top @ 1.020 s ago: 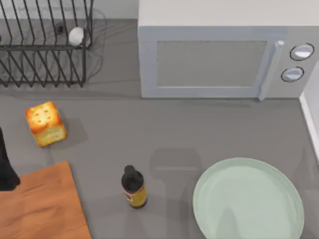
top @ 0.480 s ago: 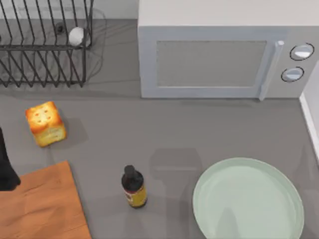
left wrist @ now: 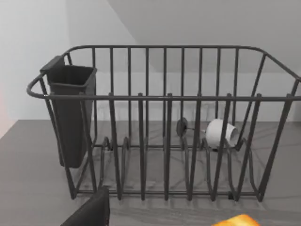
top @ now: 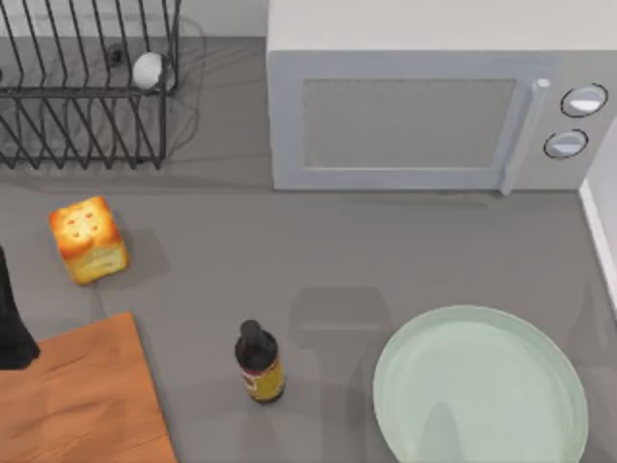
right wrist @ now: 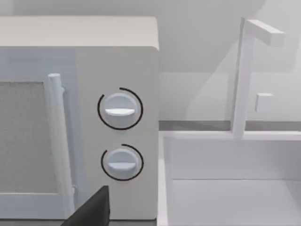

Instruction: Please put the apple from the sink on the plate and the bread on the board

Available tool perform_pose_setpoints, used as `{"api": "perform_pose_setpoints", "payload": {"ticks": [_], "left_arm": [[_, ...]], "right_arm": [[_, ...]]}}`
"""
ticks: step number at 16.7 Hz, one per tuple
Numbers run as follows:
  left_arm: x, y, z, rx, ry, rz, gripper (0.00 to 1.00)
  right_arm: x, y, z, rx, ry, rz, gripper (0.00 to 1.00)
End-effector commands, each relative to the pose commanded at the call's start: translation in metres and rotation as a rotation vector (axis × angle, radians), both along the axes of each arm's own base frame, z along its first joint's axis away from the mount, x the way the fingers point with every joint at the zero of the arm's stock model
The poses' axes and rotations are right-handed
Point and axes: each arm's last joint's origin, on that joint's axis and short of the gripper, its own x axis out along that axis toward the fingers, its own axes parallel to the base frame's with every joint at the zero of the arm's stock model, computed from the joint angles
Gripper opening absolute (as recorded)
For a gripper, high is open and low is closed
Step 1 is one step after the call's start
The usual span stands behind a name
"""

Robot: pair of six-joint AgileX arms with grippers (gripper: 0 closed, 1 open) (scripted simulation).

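Grey counter [top: 347, 251] (matte), microwave [top: 424, 106], white wall [left wrist: 28, 56]

A black wire dish rack [top: 87, 87] stands at eleven o'clock on the grey worktop [top: 289, 251], holding a small white cup [top: 147, 69]. A microwave [top: 434, 106] sits at one o'clock; a dark bottle [top: 258, 362] stands upright at six.

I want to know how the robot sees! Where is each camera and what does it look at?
Top view: above the table, looking down on bread, board, bottle, plate; left arm at the left edge.
Left wrist view: faces the rack; gripper tip shows.
Right wrist view: faces microwave and sink; gripper tip shows.
Shared: the top view also shows rack and microwave.
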Motion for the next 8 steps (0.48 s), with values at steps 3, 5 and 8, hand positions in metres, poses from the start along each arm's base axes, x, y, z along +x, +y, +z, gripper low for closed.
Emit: {"api": "perform_pose_setpoints", "payload": {"ticks": [3,5,8], "left_arm": [[0.0,0.0,0.0,0.0,0.0,0.0,1.0],[0.0,0.0,0.0,0.0,0.0,0.0,1.0],[0.0,0.0,0.0,0.0,0.0,0.0,1.0]], "right_arm": [[0.0,0.0,0.002,-0.002,0.008,-0.002,1.0],[0.001,-0.001,0.01,-0.011,0.047,-0.011,1.0],[0.007,-0.004,0.031,-0.034,0.172,-0.035,1.0]]}}
